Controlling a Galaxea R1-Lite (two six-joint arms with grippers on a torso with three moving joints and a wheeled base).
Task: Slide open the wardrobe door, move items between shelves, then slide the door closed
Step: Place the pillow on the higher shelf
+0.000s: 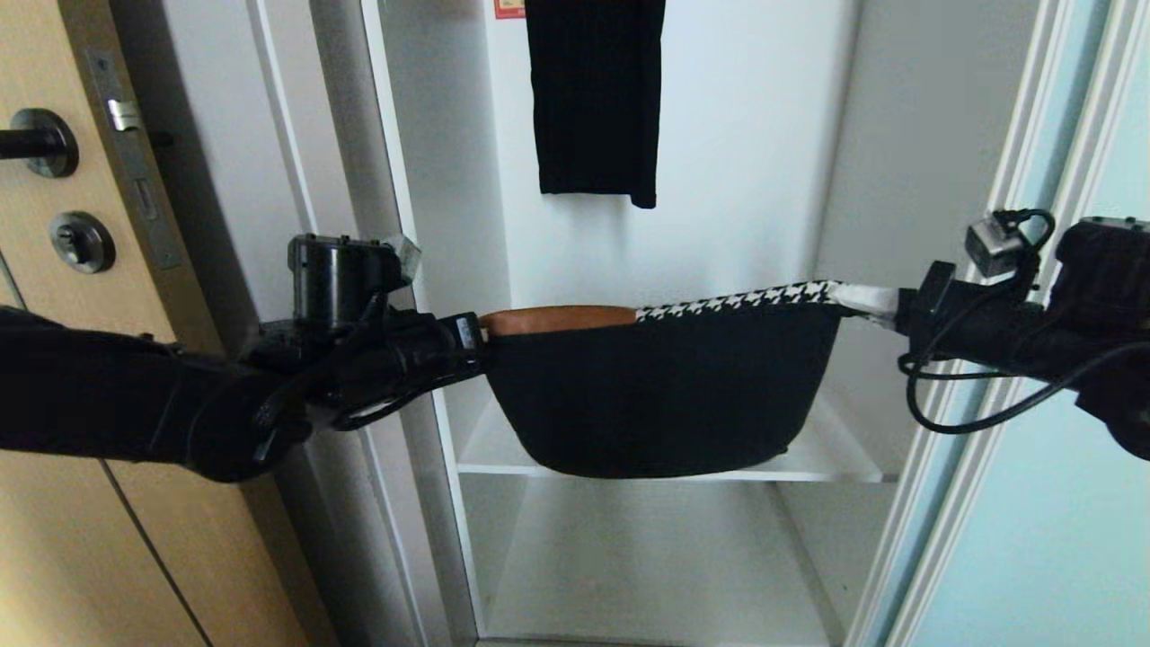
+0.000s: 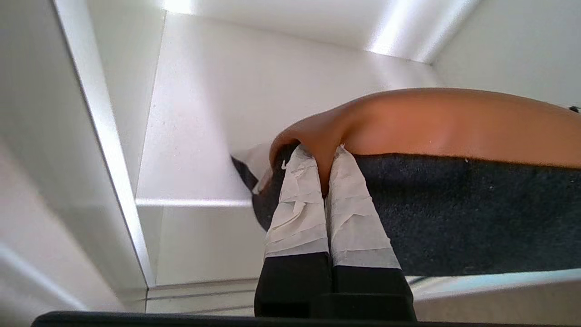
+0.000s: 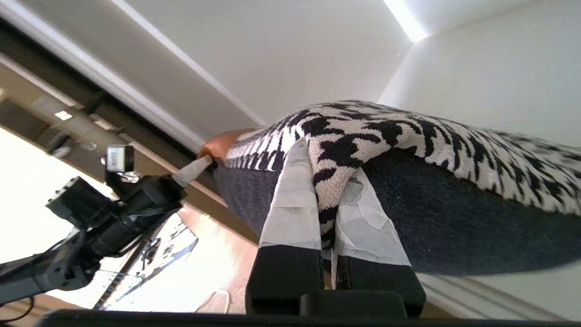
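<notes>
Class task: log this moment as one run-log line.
door: open | left tool: shut on clothes bundle | right tool: shut on clothes bundle | bundle: slung between tools, before shelf

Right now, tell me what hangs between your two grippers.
In the head view, the folded bundle of clothes sags between the left gripper and right gripper.

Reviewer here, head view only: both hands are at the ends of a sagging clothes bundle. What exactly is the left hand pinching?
Observer: The left hand pinches the rust-brown piece at the edge of the bundle; its taped fingers are clamped shut on it.
Operator: And the right?
Observer: The right hand has the houndstooth piece folded between its fingers.
Operator: Does the rust-brown piece reach the right end?
Observer: No. In the right wrist view it shows only at the far end, beside the left hand.
</notes>
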